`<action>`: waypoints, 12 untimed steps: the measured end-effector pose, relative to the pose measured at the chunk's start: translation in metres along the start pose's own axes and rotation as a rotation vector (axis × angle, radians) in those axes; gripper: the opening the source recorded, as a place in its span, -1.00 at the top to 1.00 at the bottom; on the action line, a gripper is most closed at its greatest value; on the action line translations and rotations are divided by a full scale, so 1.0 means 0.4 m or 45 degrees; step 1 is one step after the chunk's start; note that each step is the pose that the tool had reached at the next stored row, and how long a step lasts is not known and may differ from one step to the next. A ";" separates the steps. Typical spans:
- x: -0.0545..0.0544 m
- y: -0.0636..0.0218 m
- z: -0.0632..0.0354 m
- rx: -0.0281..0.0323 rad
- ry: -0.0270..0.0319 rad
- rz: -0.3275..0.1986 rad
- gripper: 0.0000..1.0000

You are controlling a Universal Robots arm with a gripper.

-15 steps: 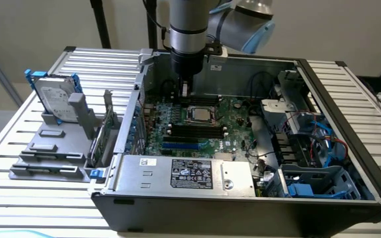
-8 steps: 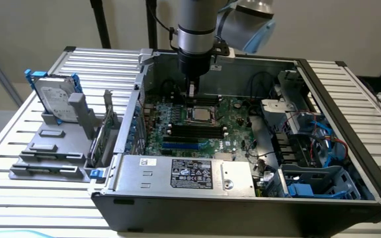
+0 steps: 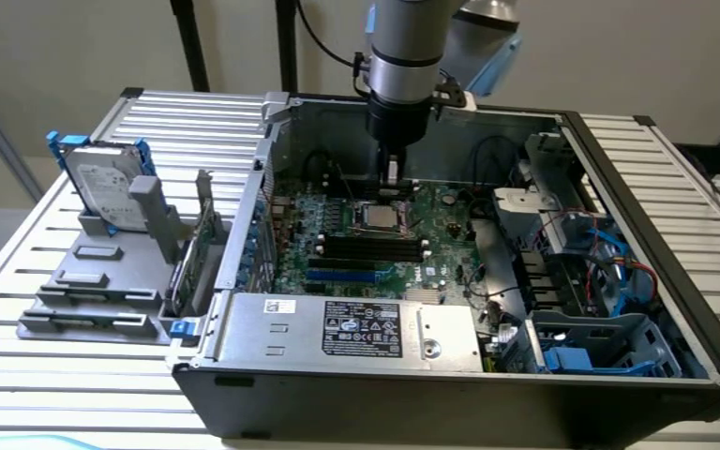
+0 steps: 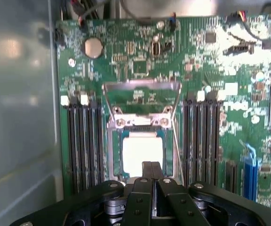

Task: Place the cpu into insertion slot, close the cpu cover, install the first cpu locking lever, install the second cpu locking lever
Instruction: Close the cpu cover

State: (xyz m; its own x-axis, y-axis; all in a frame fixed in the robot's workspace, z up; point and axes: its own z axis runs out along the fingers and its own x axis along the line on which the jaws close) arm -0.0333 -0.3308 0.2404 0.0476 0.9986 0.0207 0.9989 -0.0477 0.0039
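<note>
Here, inside the open computer case [image 3: 460,398], my pincer [image 4: 150,165] hangs over the insertion slot [image 4: 115,155], fingers pressed together and gripping nothing. The cpu [image 4: 142,148] lies seated in the slot, silver top up. The cpu cover [image 4: 141,85] stands swung open beyond it.

An open computer case [image 3: 460,405] is set on a table [image 3: 35,370]. Within it a motherboard [image 3: 450,214] is laid, with the cpu [image 4: 142,149] seated in the insertion slot [image 4: 113,157] at its middle and the cpu cover [image 4: 141,86] raised off it at one edge. The gripper [image 4: 150,165] is held above the slot. A power supply [image 3: 348,328] is mounted along the near wall; a hard drive [image 3: 97,187] is stood outside, at the exterior view's left.
</note>
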 end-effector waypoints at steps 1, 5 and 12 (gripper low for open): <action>0.000 0.011 -0.004 0.0004 0.0002 0.000 0.79; -0.002 0.057 -0.020 0.0020 0.0010 0.000 0.79; -0.003 0.137 -0.064 0.0066 0.0023 0.000 0.79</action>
State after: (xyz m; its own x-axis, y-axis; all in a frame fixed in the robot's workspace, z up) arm 0.0213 -0.3352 0.2663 0.0477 0.9986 0.0225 0.9989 -0.0477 -0.0013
